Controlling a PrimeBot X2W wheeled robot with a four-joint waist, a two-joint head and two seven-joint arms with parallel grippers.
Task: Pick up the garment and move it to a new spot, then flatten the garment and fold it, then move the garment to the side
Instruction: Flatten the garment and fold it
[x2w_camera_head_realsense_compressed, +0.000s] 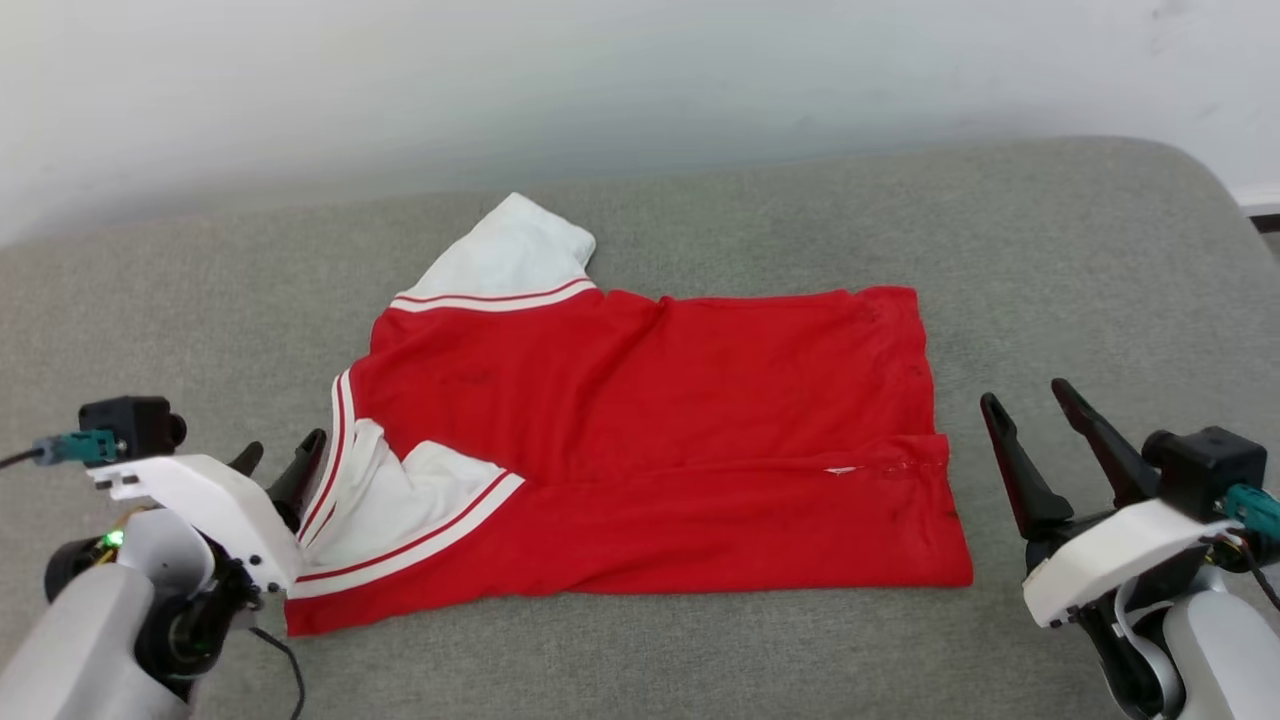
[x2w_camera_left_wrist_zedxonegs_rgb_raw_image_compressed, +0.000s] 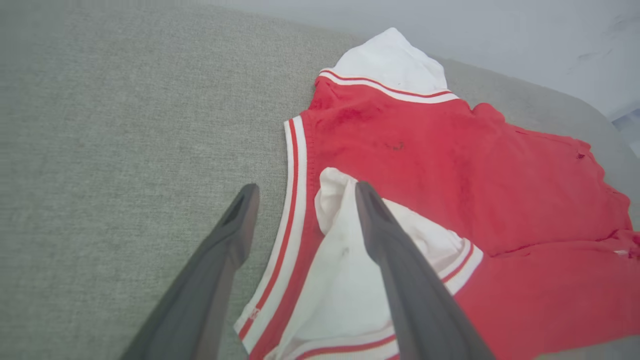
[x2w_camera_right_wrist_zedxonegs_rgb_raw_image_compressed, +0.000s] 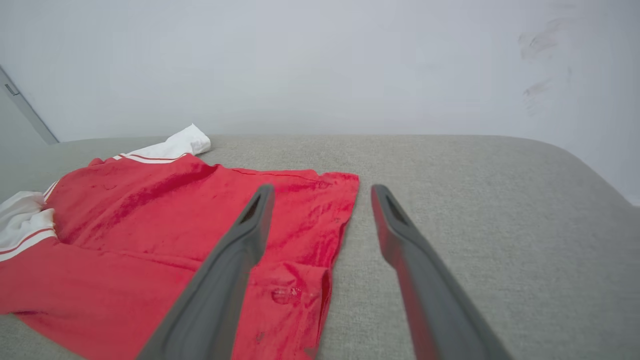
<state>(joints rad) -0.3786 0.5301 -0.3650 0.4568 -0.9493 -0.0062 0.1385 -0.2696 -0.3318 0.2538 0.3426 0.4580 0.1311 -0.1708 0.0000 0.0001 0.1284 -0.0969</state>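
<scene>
The garment (x2w_camera_head_realsense_compressed: 650, 420) is a red jersey lying on the grey cushion, with its long near edge folded over onto the body. One white sleeve (x2w_camera_head_realsense_compressed: 510, 255) sticks out at the far left. The other sleeve (x2w_camera_head_realsense_compressed: 390, 500) lies folded inward at the near left. My left gripper (x2w_camera_head_realsense_compressed: 283, 450) stands open at the garment's left striped edge, and in the left wrist view (x2w_camera_left_wrist_zedxonegs_rgb_raw_image_compressed: 306, 190) its fingers straddle that trim and the folded sleeve (x2w_camera_left_wrist_zedxonegs_rgb_raw_image_compressed: 345, 280). My right gripper (x2w_camera_head_realsense_compressed: 1025, 395) is open just off the garment's right edge, its own view (x2w_camera_right_wrist_zedxonegs_rgb_raw_image_compressed: 322, 190) showing the red hem (x2w_camera_right_wrist_zedxonegs_rgb_raw_image_compressed: 320, 235) between its fingers.
The grey upholstered cushion (x2w_camera_head_realsense_compressed: 1050, 250) stretches well beyond the garment on the left and right, with bare fabric to the right and far left. A pale wall (x2w_camera_head_realsense_compressed: 640, 80) rises directly behind it. The cushion's rounded right corner (x2w_camera_head_realsense_compressed: 1200, 180) drops away.
</scene>
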